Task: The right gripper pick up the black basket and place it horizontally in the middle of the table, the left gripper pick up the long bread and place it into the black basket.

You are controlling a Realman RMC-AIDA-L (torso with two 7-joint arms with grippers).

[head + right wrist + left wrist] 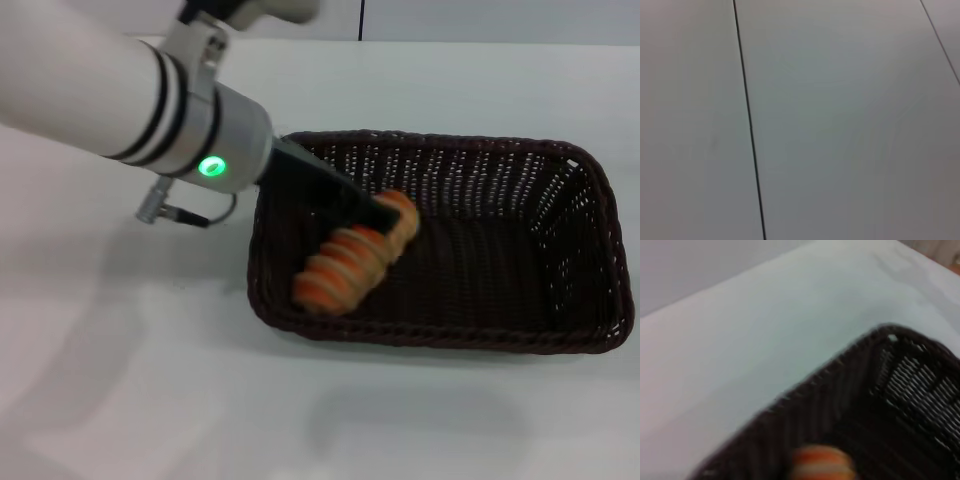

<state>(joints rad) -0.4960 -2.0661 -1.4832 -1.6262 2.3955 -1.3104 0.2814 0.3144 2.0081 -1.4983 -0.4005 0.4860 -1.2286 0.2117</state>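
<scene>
Left hand (375, 212): letting go of long bread (352, 256), inside black basket (590, 330)
Release: already under way; next, lift the hand clear

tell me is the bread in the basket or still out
In. The bread lies within the basket rim at its left end, the left pincer at it.

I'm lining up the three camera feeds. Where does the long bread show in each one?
Head view: the long bread lies inside the black basket, left half, at the left gripper.
Left wrist view: only its end at the bottom edge.
Right wrist view: not in it.
Shared landmark: the basket's braided rim.
</scene>
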